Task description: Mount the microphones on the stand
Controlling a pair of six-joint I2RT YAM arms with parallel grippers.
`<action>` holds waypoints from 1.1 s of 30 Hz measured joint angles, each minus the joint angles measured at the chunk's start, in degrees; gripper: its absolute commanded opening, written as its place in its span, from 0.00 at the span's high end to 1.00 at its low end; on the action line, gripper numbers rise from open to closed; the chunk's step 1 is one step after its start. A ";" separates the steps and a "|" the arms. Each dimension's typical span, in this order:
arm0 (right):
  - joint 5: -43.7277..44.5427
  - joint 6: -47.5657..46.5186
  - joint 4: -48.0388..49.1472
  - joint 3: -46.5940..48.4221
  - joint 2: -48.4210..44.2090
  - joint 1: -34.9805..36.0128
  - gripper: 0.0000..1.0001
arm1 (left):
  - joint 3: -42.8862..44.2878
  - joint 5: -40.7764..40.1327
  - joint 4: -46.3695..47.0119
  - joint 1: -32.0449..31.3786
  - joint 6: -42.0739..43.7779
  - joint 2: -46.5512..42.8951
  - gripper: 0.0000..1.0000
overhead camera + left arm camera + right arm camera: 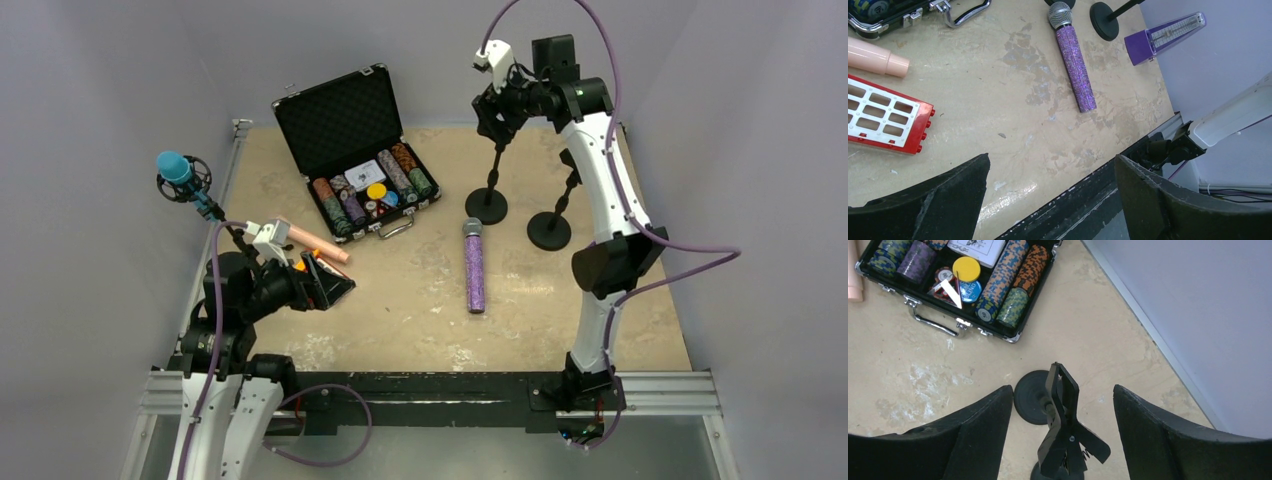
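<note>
The glittery purple microphone (474,266) (1075,65) lies flat mid-table, silver head away from me. A peach-pink microphone (316,243) (875,57) lies by my left gripper (328,287) (1052,159), which hovers open and empty over the table's near edge. The blue microphone (176,168) sits in a black mount at the left edge. Two black stands rest on round bases (486,206) (549,231). My right gripper (497,118) (1063,389) is open, its fingers on either side of one stand's spring clip (1064,425) without touching it.
An open black case of poker chips (362,170) (958,280) stands at the back left. A red block with a white grid (885,120) lies below the left gripper. A purple metronome (1165,36) stands near the right wall. Grey walls close in on three sides.
</note>
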 measured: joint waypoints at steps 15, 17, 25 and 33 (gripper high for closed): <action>0.07 -6.82 -1.64 -0.74 2.67 0.02 0.85 | 0.00 0.26 0.04 0.00 0.00 -0.02 0.03; -0.15 -6.84 -2.27 -0.98 2.05 0.07 0.93 | 0.00 0.35 0.09 0.00 0.00 -0.09 0.03; -0.22 -7.17 -3.28 -2.95 -2.25 0.24 1.00 | -0.02 1.73 0.33 0.00 -0.02 -0.57 0.03; -3.26 -7.08 -3.50 -3.19 -12.24 0.28 1.00 | -0.02 3.19 1.22 0.00 -0.02 -0.61 0.02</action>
